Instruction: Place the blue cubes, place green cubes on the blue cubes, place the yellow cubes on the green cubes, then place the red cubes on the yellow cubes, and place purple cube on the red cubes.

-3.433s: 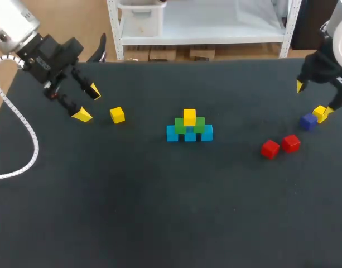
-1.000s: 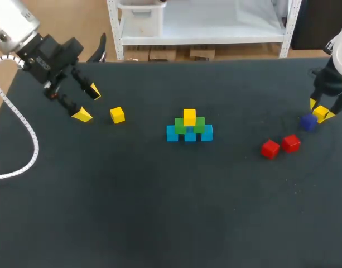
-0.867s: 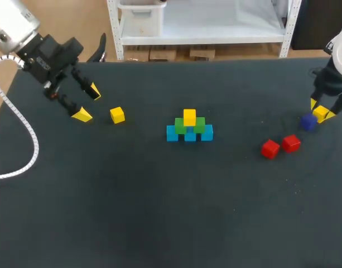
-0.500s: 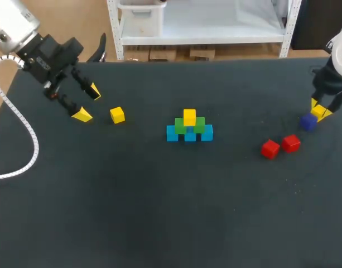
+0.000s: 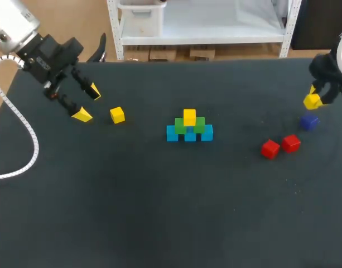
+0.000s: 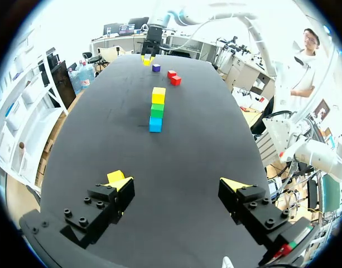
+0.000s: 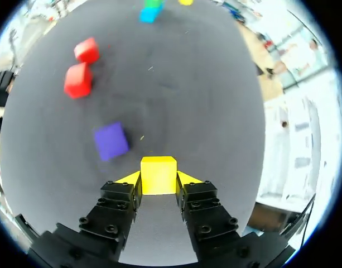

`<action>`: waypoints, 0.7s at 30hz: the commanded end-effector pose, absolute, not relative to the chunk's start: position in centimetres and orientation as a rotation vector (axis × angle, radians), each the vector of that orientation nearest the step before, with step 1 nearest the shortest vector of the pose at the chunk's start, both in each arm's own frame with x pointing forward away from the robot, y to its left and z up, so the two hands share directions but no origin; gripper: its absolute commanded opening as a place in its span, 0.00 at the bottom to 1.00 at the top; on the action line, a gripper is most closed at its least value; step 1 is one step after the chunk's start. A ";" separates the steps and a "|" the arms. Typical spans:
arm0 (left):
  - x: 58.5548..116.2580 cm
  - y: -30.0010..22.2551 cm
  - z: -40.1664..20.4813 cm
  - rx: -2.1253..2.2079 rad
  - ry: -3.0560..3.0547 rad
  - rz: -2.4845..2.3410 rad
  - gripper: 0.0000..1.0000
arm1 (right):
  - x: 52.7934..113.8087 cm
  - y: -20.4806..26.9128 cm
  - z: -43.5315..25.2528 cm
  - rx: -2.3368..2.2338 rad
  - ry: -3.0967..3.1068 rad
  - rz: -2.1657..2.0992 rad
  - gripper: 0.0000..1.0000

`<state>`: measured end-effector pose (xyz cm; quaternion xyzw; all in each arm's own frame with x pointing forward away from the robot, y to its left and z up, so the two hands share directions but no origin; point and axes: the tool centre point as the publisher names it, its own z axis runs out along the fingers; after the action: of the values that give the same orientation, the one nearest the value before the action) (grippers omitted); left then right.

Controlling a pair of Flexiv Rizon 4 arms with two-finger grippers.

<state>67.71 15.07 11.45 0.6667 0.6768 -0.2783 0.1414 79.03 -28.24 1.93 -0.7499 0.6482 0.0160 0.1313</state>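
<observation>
At the table's middle stands a stack (image 5: pixel 189 129): blue cubes (image 5: pixel 172 133) at the base, green cubes (image 5: pixel 181 125) on them, one yellow cube (image 5: pixel 189 117) on top. My right gripper (image 5: pixel 313 100) is shut on a yellow cube (image 7: pixel 158 175), lifted above the table at the far right. A purple cube (image 5: pixel 309 121) (image 7: pixel 111 141) lies just under and ahead of it, with two red cubes (image 5: pixel 280 146) (image 7: pixel 81 67) beyond. My left gripper (image 5: pixel 86 103) (image 6: pixel 173 190) hangs open at the far left, next to another yellow cube (image 5: pixel 117 115) (image 6: pixel 115 177).
The dark table (image 5: pixel 159 201) has bare room across its whole near half. The left arm's white cable (image 5: pixel 20 139) loops over the left edge.
My right gripper closed on the yellow cube beside the purple cube and lifted it up and slightly away from the table. The left arm stayed still.
</observation>
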 end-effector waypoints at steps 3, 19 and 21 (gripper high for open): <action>67.8 15.1 11.4 1.927 1.951 -0.805 1.00 | 78.5 -26.0 5.1 -1.880 1.908 0.151 0.00; 67.8 15.1 11.4 1.927 1.951 -0.805 1.00 | 78.7 -19.7 7.3 -1.850 1.948 0.269 0.00; 67.8 15.1 11.4 1.927 1.951 -0.805 1.00 | 78.7 -19.7 7.3 -1.850 1.948 0.269 0.00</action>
<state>67.71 15.07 11.45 0.6667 0.6768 -0.2783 0.1414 78.47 -19.66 7.31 -0.6680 0.7049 0.0946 0.2191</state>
